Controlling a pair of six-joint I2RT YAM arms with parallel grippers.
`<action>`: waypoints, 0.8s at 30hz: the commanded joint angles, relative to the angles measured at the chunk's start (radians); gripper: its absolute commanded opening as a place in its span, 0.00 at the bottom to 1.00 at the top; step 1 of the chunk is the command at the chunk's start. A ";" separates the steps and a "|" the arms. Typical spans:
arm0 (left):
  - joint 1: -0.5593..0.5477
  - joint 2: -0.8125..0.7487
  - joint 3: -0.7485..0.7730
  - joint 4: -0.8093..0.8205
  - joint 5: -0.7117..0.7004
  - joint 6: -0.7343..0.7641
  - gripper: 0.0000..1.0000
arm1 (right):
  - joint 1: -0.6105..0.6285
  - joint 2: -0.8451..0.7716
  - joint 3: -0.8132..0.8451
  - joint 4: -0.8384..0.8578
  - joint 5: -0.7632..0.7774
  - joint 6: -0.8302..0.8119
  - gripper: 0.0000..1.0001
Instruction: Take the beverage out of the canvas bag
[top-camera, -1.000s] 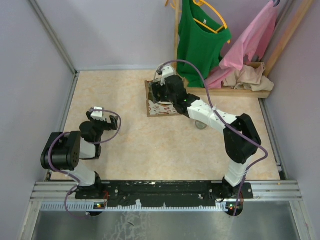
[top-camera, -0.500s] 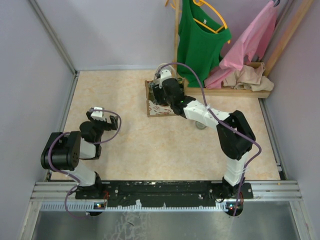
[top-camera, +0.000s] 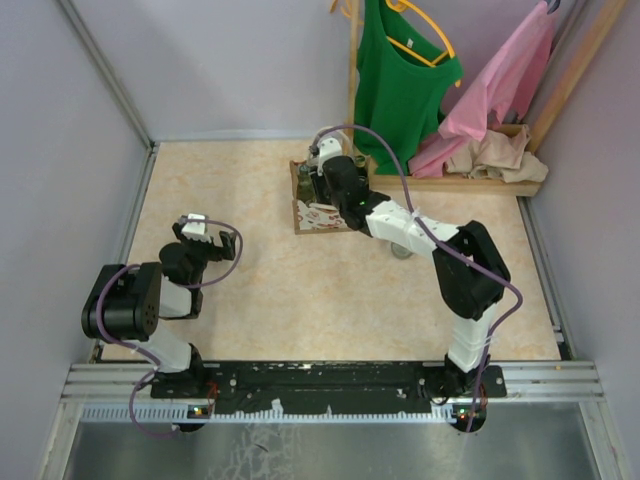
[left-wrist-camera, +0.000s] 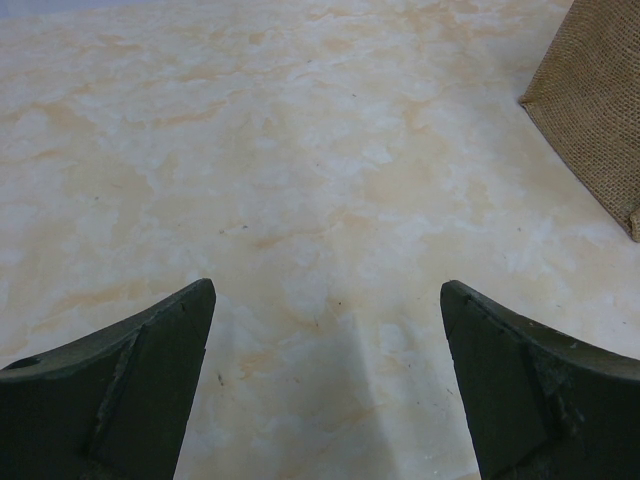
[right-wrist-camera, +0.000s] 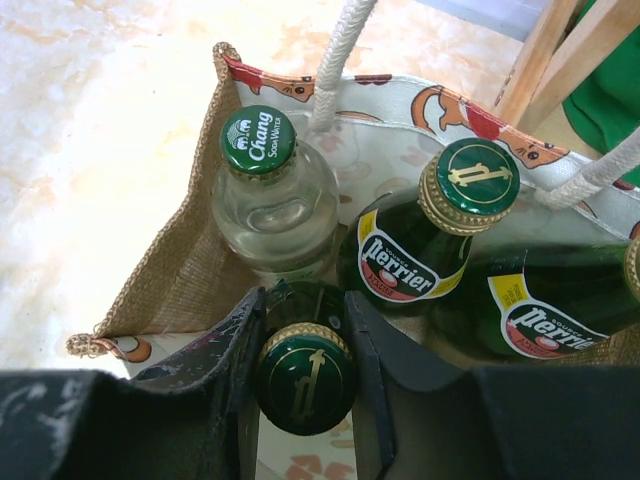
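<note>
Right pincer (right-wrist-camera: 305, 312) newly closed on green bottle (right-wrist-camera: 303, 378), Perrier bottle (right-wrist-camera: 402, 266), Chang bottle (right-wrist-camera: 274, 208) beside

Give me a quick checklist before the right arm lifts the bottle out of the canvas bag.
1. Grip: right gripper shut on the green bottle below its cap: ok.
2. Neighbours: Chang bottle close beside it, contact: cannot tell.
3. Lift path: rope handle off the held cap: ok.
4. Posture: canvas bag upright: ok.
5. Bag steadied: left gripper open over the table, off the bag: not ok.
</note>
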 joint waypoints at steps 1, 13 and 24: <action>-0.006 0.001 0.014 0.008 -0.003 0.008 1.00 | 0.010 -0.017 0.095 0.044 0.046 -0.042 0.00; -0.006 0.001 0.014 0.008 -0.003 0.008 1.00 | 0.010 -0.106 0.246 0.021 0.084 -0.099 0.00; -0.006 0.001 0.015 0.008 -0.003 0.009 1.00 | 0.032 -0.344 0.219 0.103 0.194 -0.201 0.00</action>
